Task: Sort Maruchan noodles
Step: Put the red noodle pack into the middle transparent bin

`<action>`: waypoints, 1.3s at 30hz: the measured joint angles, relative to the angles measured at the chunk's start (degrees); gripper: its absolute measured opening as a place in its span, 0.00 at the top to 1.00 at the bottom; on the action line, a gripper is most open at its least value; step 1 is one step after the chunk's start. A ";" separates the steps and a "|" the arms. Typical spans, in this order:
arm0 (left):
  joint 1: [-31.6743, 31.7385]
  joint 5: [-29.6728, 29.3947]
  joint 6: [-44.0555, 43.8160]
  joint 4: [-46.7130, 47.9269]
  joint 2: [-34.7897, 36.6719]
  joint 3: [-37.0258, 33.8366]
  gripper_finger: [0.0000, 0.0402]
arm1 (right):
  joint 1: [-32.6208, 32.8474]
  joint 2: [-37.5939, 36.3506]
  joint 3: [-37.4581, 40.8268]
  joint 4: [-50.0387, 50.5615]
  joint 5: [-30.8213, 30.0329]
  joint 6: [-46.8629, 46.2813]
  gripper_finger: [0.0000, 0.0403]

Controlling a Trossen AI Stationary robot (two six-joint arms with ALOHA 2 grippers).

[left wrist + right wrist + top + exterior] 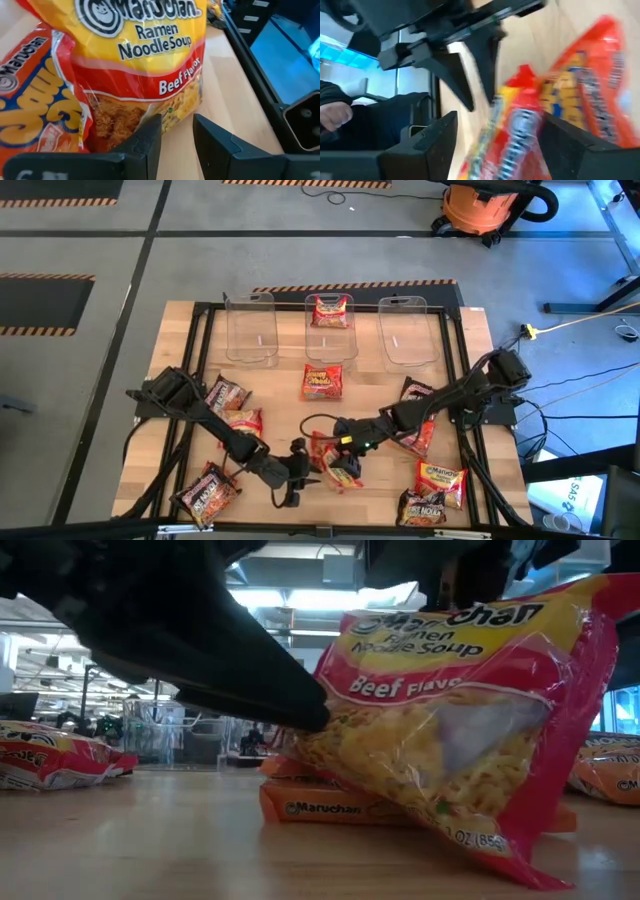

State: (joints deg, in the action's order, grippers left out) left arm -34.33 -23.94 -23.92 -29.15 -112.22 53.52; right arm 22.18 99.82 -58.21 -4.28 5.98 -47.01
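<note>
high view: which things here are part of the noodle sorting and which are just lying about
Job: Maruchan packets, e.g. a beef packet; three clear bins, the middle bin already holding a packet.
Lying about: orange vacuum; yellow cable.

Beef noodle packet: glossy crinkled plastic film with printed noodle picture. Surface: pale smooth wood, black metal frame. Bins: clear plastic. Left claw: matt black plastic. Floor: matt grey.
</note>
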 joint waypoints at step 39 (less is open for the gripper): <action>-0.85 2.05 0.11 6.63 6.02 -0.07 0.74 | 4.47 4.94 0.04 -1.98 -8.44 1.67 0.97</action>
State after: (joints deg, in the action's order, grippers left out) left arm -35.18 -21.89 -23.81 -22.52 -106.21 53.45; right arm 26.66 104.77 -58.17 -6.26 -2.46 -45.34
